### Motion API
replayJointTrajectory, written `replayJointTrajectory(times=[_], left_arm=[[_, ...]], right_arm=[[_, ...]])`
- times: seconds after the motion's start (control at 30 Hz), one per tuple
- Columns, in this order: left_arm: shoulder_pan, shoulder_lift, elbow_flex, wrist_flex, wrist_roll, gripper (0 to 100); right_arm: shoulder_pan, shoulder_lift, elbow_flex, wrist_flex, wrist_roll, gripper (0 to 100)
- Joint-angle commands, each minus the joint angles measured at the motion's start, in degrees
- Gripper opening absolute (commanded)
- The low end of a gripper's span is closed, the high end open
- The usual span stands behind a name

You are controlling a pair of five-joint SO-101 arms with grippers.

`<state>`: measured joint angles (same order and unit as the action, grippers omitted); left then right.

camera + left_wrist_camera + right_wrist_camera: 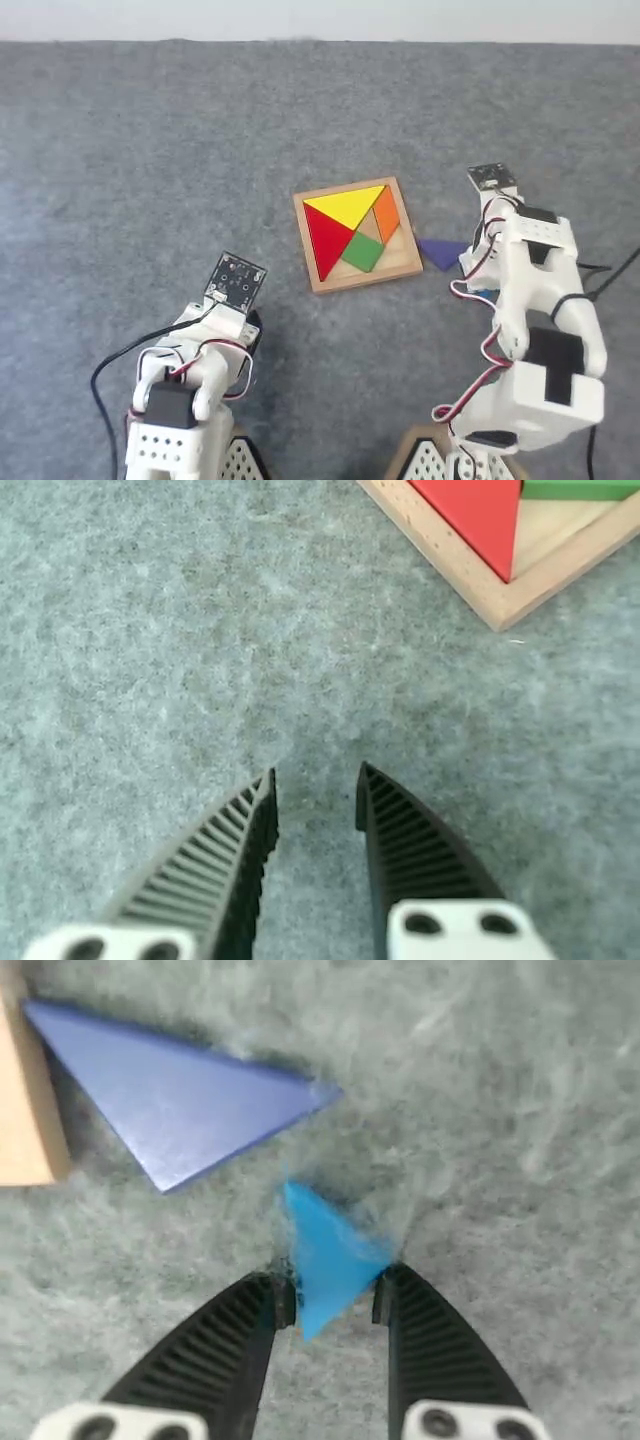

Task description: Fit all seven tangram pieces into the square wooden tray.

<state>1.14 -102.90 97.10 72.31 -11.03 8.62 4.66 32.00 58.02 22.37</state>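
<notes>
Looking down in the high view, the square wooden tray (368, 281) lay on the grey felt table (150, 150), ahead of and between my left arm (200, 370) and right arm (530, 300). Four pieces sat inside it: a yellow triangle (347, 208) along the far side, a red triangle (326, 240) along the left side, an orange piece (386, 213) by the right side, and a green square (362, 251) toward the near side. Bare wood showed to the right of the green square. A purple triangle (441, 252) lay flat on the felt just beside the tray's right edge, between the tray and my right arm.

In the left wrist view, my left jaws stood apart with nothing between them, over bare felt. One corner of the tray (500, 605) lay well ahead of them, showing part of the red triangle (475, 515) and a sliver of the green square (580, 488).

In the right wrist view, my right jaws were clamped on a small light-blue triangle (330, 1255), one tip touching each side of it. The purple triangle (170, 1100) lay just beyond it, apart from it. One point of the purple triangle reached close to the tray (25, 1110) edge.
</notes>
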Motion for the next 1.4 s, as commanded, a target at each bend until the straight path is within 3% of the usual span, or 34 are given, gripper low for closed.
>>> replayJointTrajectory(times=[0.0, 0.2, 0.4, 0.67, 0.97, 1.1, 1.17, 1.37], left_arm=[[-0.2, -1.2, -0.7, 0.2, 0.4, 12], [-0.2, -1.2, -0.7, 0.2, 0.4, 12], [-0.2, -1.2, -0.7, 0.2, 0.4, 12], [-0.2, -1.2, -0.7, 0.2, 0.4, 12], [-0.2, -1.2, -0.7, 0.2, 0.4, 12], [-0.2, -1.2, -0.7, 0.2, 0.4, 12], [-0.2, -1.2, -0.7, 0.2, 0.4, 12], [-0.2, -1.2, -0.7, 0.2, 0.4, 12]], right_arm=[[0.2, 0.7, -1.3, -3.1, 1.2, 13.5], [0.2, 1.3, -2.3, -1.8, 8.4, 13.5], [1.5, 0.7, -2.5, -0.8, 9.1, 11.3], [-0.7, 0.8, -2.2, -0.8, 15.2, 31.5], [-1.3, 1.3, -3.3, -2.7, 16.5, 31.8], [-2.8, 1.4, -2.8, -2.7, 21.1, 31.8], [-3.2, 1.4, -1.8, -2.5, 21.5, 29.7], [-3.3, 1.4, -1.0, -2.6, 21.5, 10.8]])
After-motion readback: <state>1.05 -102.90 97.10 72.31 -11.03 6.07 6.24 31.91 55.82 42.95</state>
